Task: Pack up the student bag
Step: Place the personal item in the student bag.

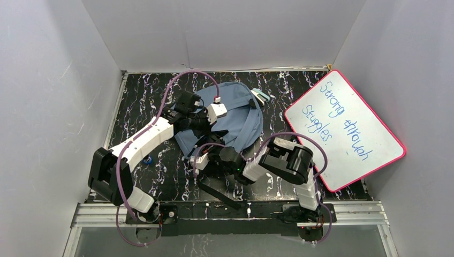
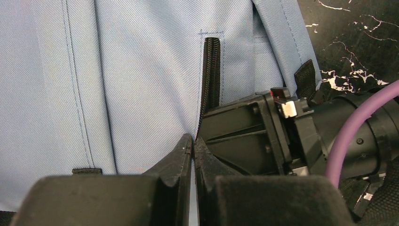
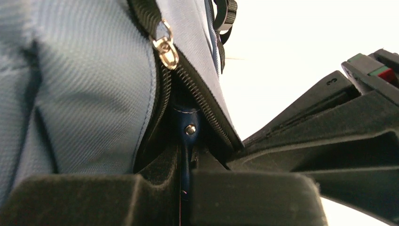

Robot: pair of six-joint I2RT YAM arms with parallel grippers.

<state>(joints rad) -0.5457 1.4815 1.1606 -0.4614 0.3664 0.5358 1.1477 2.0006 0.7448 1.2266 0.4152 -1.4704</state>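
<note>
Right gripper point(image 3: 186, 165) pinched a dark-blue pouch point(image 3: 188, 123) at the student bag's point(image 3: 84, 94) zipper, seen only wrist-side; left gripper point(image 2: 193, 141) sat closed.

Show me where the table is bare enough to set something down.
Bare table shows far left, between the left wall and the student bag, and a wedge between the bag and the whiteboard. Crowded: at the bag's near edge, where the left gripper, the right gripper and a black strap meet.

Walls: plain white panels point(image 1: 214, 32) close you in on three sides | Table point(image 1: 144, 91): black top, white veining | Near edge: metal rail point(image 1: 364, 213) | Right edge: pink-rimmed whiteboard point(image 1: 348, 128) lies askew | Light: even
</note>
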